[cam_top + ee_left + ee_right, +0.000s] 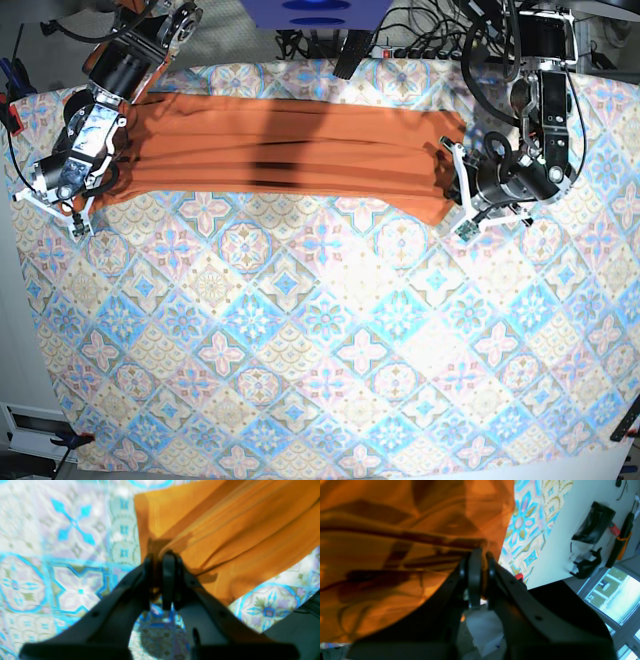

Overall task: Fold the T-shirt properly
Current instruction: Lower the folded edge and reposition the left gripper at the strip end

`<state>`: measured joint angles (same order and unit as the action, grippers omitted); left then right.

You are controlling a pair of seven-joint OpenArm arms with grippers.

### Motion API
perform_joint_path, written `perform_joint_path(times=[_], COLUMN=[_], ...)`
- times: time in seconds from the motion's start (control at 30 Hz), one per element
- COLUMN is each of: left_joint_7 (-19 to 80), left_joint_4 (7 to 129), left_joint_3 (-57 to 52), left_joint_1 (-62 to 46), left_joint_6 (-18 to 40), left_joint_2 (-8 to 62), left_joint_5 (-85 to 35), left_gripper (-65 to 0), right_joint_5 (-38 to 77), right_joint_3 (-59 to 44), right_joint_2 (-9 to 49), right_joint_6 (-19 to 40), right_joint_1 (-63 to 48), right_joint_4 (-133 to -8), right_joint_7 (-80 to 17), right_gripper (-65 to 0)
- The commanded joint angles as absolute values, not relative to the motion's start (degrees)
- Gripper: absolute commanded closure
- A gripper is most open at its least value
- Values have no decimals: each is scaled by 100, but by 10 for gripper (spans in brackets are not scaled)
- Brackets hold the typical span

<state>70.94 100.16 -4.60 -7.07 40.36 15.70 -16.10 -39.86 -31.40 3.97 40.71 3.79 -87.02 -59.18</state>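
Left gripper (160, 562): jaws closed on a bunched edge of the T-shirt (225, 542), cloth pinched between the pads and fanning away in taut pleats. Right gripper (481, 562): jaws likewise closed on gathered orange cloth, which fills most of that wrist view. In the base view the T-shirt (290, 155) is a long narrow band across the far part of the desk, its long axis running left to right, stretched between the right gripper (75, 175) at the scene's left end and the left gripper (460, 190) at the scene's right end. Each arm is thus at its own end; neither is nearer the middle. The band's near edge lies roughly straight, dipping at the right end. The patterned tablecloth (330, 340) extends bare toward the near edge, giving ample room for bringing the cloth nearward; the far side is crowded by cables (420, 30) and the arm bases.
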Motion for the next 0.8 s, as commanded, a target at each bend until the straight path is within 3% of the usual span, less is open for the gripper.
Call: perform_joint_path(times=[0.0,0.37,0.77], left_joint_7=[7213,7240,7240], left_joint_4=[10070,10026,9349], left_joint_3=[-497,-48,-4], left_joint_1=[-620,-646,-743], left_joint_6=[4000,4000,4000], left_joint_2=[1578,1534,1560], left_joint_5=[-1525,-1473,-1473], left_gripper=[-51,-53,-57], right_joint_5=[-4110,-4119,-4110], right_joint_3=[-3160,-3143,-3125], right_joint_2=[488,479,479], right_joint_6=[4000,4000,4000], right_joint_1=[462,136,-198], right_joint_4=[-8840,-9174,-9393], right_joint_7=[-5947,-6642,-6668], right_gripper=[-7,-7,-11])
